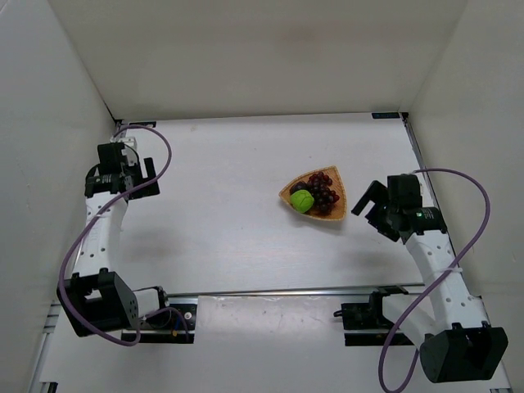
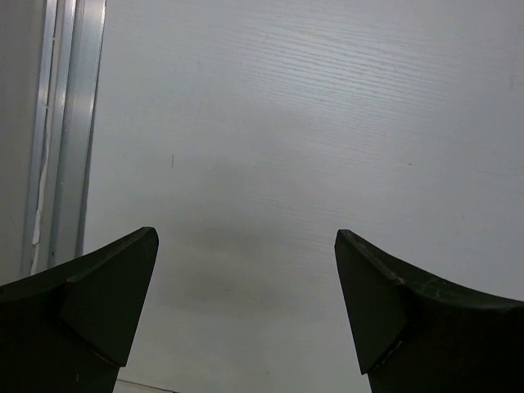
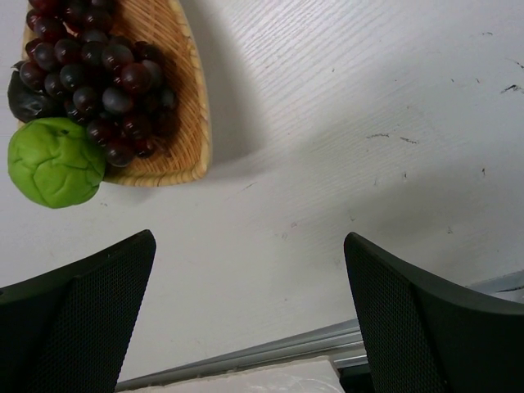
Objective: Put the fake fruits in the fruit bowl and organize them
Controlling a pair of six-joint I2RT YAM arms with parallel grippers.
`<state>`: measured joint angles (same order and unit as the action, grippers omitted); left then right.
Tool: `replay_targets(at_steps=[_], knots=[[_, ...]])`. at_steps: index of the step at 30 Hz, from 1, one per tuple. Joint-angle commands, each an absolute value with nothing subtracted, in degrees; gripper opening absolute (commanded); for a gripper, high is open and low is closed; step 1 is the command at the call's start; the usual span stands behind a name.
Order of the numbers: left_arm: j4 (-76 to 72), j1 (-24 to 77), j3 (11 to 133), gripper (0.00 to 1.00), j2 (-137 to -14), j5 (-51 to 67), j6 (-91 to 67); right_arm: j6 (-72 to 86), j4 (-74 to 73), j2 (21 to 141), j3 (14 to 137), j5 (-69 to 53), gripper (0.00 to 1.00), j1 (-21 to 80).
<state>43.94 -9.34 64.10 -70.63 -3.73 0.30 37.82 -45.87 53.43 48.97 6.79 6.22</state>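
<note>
Black right gripper point(image 3: 250, 239) is spread wide with nothing held, over bare bench point(image 3: 385, 106) just beside the woven fruit bowl point(image 3: 197, 123). Grapes point(image 3: 98, 78) lie in the bowl. The dark purple fruit point(image 3: 24, 98) and green fruit point(image 3: 53, 162) touch them at the bowl's corner. Left gripper point(image 2: 246, 237) is also wide open and empty, well apart at the bench's left side.

Lab rig: white walled enclosure point(image 1: 246, 57), aluminium rail point(image 1: 286, 291).
</note>
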Motion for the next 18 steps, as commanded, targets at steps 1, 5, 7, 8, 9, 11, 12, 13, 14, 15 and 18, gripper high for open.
replay_targets(at_steps=[1,5,7,8,9,11,12,13,14,15,18], knots=[[42.8,-10.8,63.7,1.0,-69.3,-0.1,-2.3,36.6,-44.2,51.3,49.6,6.1,1.0,6.1],[42.8,-12.8,64.8,1.0,-69.3,-0.1,-2.8,37.1,-44.2,49.1,47.8,6.1,1.0,6.1],[42.8,-12.8,64.8,1.0,-69.3,-0.1,-2.8,37.1,-44.2,48.3,47.1,6.6,1.0,6.1],[42.8,-12.8,64.8,1.0,-69.3,-0.1,-2.8,37.1,-44.2,47.8,47.1,6.6,1.0,6.1],[42.8,-12.8,64.8,1.0,-69.3,0.4,-3.3,37.6,-44.2,47.8,46.4,6.6,1.0,6.1],[42.8,-13.4,64.8,1.0,-69.3,1.0,-3.3,37.6,-44.2,47.1,45.9,6.6,1.0,6.1],[42.8,-13.4,64.8,1.0,-69.3,1.0,-3.3,37.6,-44.2,46.6,45.9,6.6,1.0,6.1],[42.8,-13.4,64.8,1.0,-69.3,1.5,-3.3,37.6,-44.2,46.6,45.4,6.6,1.0,6.1],[42.8,-13.4,64.3,1.0,-68.7,1.5,-3.3,37.6,-44.2,46.6,45.4,6.6,1.0,6.1],[43.3,-13.4,64.2,1.0,-68.7,1.5,-3.3,37.6,-44.2,46.6,45.4,6.6,1.0,6.1],[43.3,-14.0,64.2,1.0,-68.7,2.9,-2.8,37.6,-44.2,46.6,45.4,6.6,1.0,6.1]])
